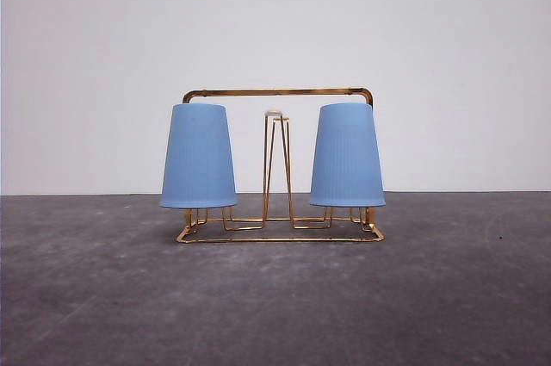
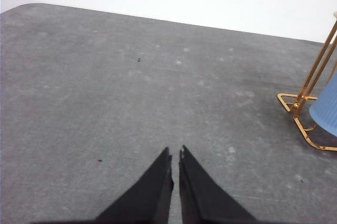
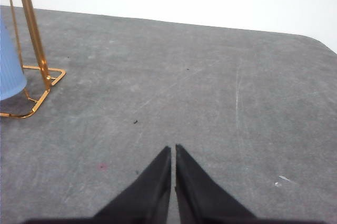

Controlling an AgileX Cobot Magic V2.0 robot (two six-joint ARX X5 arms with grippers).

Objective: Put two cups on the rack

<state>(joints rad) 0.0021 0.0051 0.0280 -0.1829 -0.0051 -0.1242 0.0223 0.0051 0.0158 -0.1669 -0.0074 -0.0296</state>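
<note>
Cups: left (image 1: 199, 157), right (image 1: 347, 156) inverted on rack (image 1: 280, 92) outer pegs | we judge them light, thin, slippery; grip mid-wall | left gripper (image 2: 175, 155), right gripper (image 3: 173, 150) clenched, empty, apart from rack

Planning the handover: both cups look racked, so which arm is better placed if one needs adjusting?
Neither clearly. Left tool sits shut near the left light-blue ribbed plastic cup; right tool shut near the right one on the gold wire rack.

Grey speckled table (image 1: 86, 297); gold wire rack (image 1: 280, 237) standing at its middle
</note>
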